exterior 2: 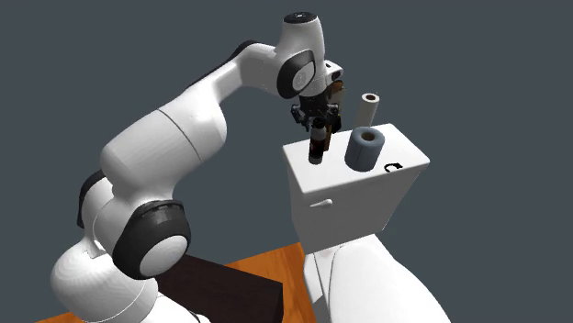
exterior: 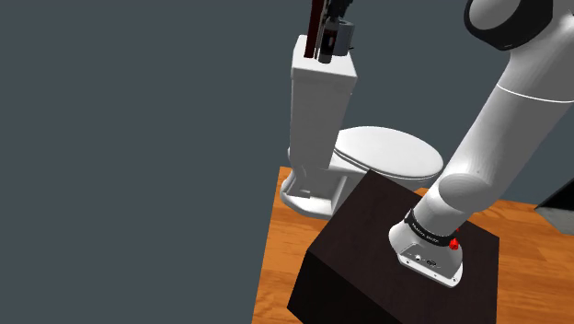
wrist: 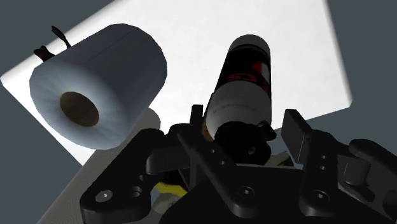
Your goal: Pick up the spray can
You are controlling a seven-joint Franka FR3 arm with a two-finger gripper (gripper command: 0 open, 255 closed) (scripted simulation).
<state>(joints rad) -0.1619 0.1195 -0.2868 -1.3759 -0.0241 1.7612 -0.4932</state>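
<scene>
Starting nearest, how does the claw (wrist: 247, 121) stand? (Student)

Part open: 2 black fingers flank the can's (wrist: 245, 76) upper end, a thin gap showing beside 1 of them, so nothing is gripped yet. (Tutor)

Where is the can? (Student)

Upright on the toilet tank lid (wrist: 191, 32), near the lid's edge on the arm's side, just beside a blue-grey toilet roll (wrist: 95, 95) standing on its end; a 2nd, pale roll (exterior 2: 369, 108) stands farther back. Beyond lie the toilet seat (exterior: 386, 152) and a wooden floor (exterior: 281, 258). (Tutor)

How will it handle? (Student)

Probably light, stiff and smooth-walled, so likely to slip or tip. Best judged: squeeze the straight body just under the cap, square across its width, and lift vertically, clear of the roll. (Tutor)
</scene>
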